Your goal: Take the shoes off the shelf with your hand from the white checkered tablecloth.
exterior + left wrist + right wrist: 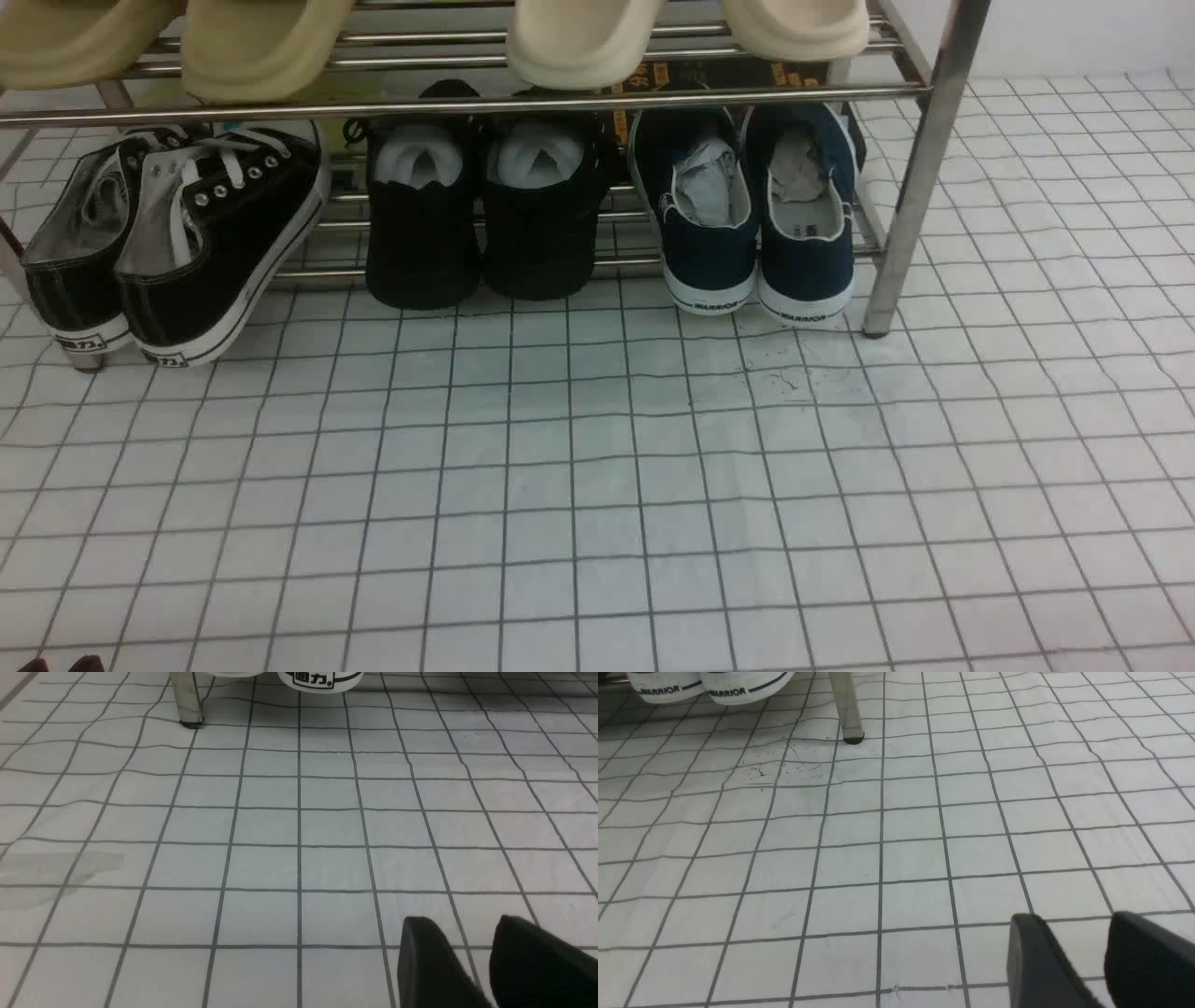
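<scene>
The navy slip-on shoes [711, 257] stand side by side, heels toward me, on the bottom tier at the right end of the chrome shelf [920, 177]. They are stuffed with crumpled paper. Their white "WARRIOR" heels [710, 688] show far off in the right wrist view, beside a shelf leg [847, 711]. My right gripper [1073, 917] is open and empty, low over the white checkered tablecloth [597, 485] and well short of the shelf. My left gripper [462, 921] is open and empty over the cloth, facing the other shelf leg [187, 700]. Neither arm shows clearly in the front view.
Black lace-up sneakers [187, 243] lean at the shelf's left end; a heel [320, 680] shows in the left wrist view. All-black shoes [481, 224] sit in the middle. Beige slippers [579, 37] lie on the tier above, whose front bar [467, 105] crosses over the lower shoes.
</scene>
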